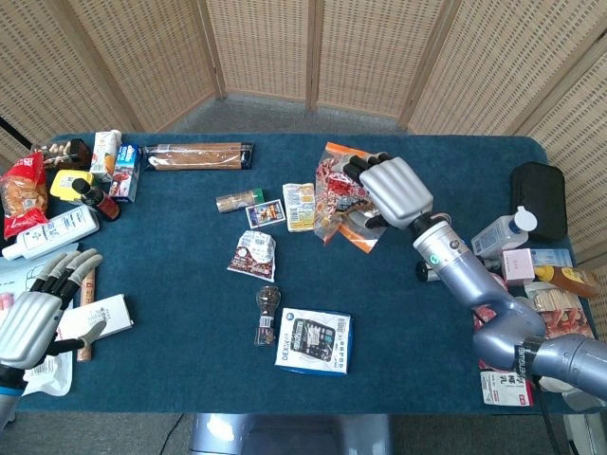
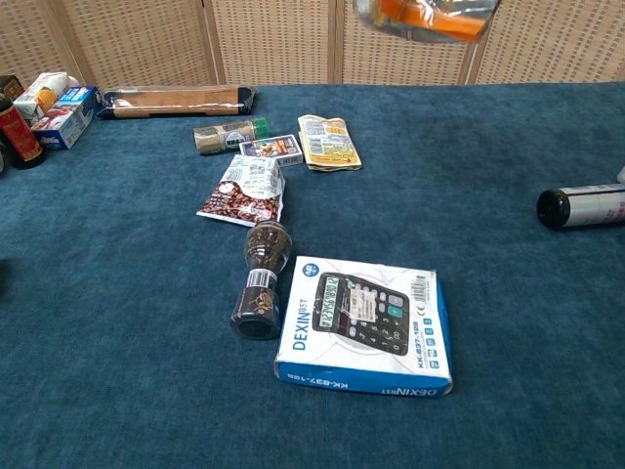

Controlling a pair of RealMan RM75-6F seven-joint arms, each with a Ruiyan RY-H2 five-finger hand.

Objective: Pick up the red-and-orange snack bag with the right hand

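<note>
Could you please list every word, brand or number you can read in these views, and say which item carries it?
"DEXIN" with "KK-837-12S": blue-and-white calculator box, on its front and side edge.
Print on the brown-and-white coffee-bean pouch, the yellow flat sachet and the red-and-orange snack bag held by the right hand: too small or blurred.
</note>
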